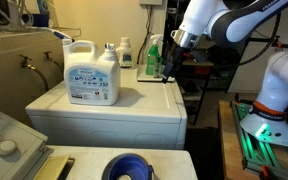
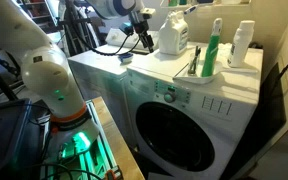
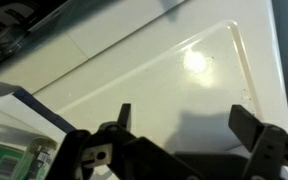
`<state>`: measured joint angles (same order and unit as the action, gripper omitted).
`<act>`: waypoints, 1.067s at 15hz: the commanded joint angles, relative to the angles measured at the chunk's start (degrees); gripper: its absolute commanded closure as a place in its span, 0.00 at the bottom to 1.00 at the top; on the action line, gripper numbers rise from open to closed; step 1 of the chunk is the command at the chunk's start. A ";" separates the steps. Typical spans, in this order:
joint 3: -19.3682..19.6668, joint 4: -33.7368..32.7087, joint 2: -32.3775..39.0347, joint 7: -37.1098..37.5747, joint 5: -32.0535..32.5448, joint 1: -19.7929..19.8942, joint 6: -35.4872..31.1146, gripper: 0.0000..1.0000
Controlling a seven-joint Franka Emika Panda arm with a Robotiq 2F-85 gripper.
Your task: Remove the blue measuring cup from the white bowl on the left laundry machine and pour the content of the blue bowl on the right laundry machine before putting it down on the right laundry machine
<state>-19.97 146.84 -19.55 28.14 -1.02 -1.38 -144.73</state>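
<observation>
The blue measuring cup (image 1: 127, 165) sits at the bottom edge of an exterior view, on the left laundry machine's flat white top (image 1: 174, 165). The white bowl around it cannot be made out against that top. My gripper (image 1: 166, 73) is far from the cup. It hangs open and empty just above the far right part of the right laundry machine's top (image 1: 134, 105), and it shows in both exterior views (image 2: 142, 42). In the wrist view my open fingers (image 3: 187, 125) frame only the bare white machine top (image 3: 184, 60).
A large white detergent jug (image 1: 92, 75) stands on the right machine beside the gripper. A green bottle (image 2: 216, 50) stands in a tray and a white bottle (image 2: 242, 45) next to it. A grey-white unit with a knob (image 1: 4, 140) is at the lower left.
</observation>
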 commanded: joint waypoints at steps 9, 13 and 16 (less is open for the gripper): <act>-0.10 -7.67 5.67 -9.02 -2.70 -10.18 1.50 0.00; -2.86 -16.77 14.26 -12.95 -0.57 -15.06 2.40 0.00; -4.13 -23.74 20.78 -16.55 0.48 -17.78 7.15 0.00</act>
<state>-23.74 130.33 -6.08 15.58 -1.58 -17.01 -142.43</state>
